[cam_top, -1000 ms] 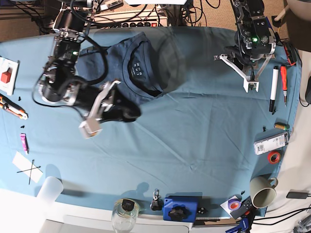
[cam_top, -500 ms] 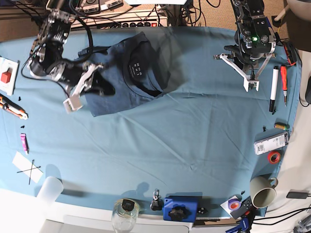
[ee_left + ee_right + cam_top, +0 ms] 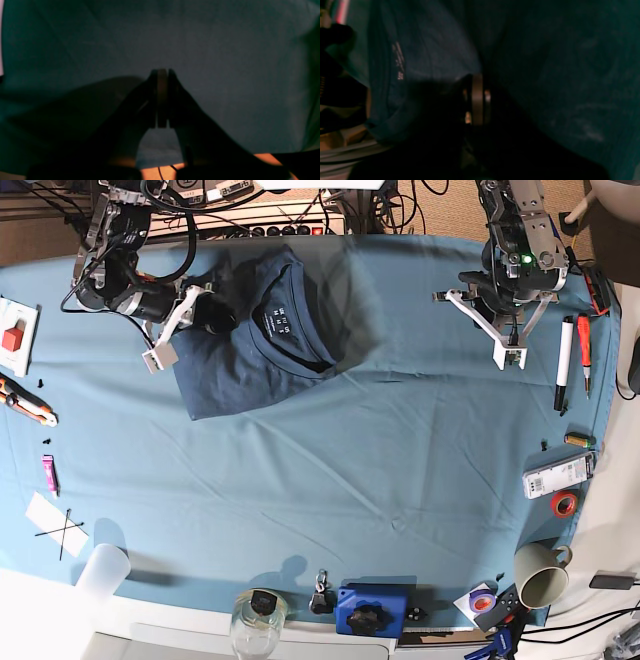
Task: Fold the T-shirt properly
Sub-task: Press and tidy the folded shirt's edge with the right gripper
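Closed right tool (image 3: pixel 477 100) above the dark, rumpled T-shirt (image 3: pixel 432 55), white collar label (image 3: pixel 398 61) leftward.

My right jaws (image 3: pixel 160 358) hang over the T-shirt (image 3: pixel 262 345), which lies bunched on the tabletop (image 3: pixel 330 470) below them. My left jaws (image 3: pixel 508 358) hang over bare cloth, well apart from the shirt, with two pens (image 3: pixel 573 360) lying just beside them.
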You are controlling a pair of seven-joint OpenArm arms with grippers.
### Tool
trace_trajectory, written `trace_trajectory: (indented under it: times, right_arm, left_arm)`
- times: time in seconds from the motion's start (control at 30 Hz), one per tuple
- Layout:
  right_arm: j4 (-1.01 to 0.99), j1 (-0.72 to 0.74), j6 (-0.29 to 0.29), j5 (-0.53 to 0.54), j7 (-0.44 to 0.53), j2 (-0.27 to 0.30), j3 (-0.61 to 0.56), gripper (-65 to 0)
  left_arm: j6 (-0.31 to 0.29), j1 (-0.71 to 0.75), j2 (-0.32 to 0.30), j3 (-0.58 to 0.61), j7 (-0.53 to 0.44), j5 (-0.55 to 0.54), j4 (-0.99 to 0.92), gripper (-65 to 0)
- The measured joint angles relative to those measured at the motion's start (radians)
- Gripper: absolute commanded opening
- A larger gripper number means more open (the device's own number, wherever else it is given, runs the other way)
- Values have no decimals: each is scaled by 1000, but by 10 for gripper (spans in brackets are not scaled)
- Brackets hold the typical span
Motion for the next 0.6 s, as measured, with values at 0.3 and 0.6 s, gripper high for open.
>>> trace_trajectory:
  times: [0.3,0.6]
  right_arm:
    - [175,28,-9,158,-40,34,3,-650]
    - [41,141,-6,6,43,31,3,-650]
  left_arm:
    - [-1,0,-24,0,-1,23,0,-650]
    - [-53,0,-144,0,-5,20,0,-650]
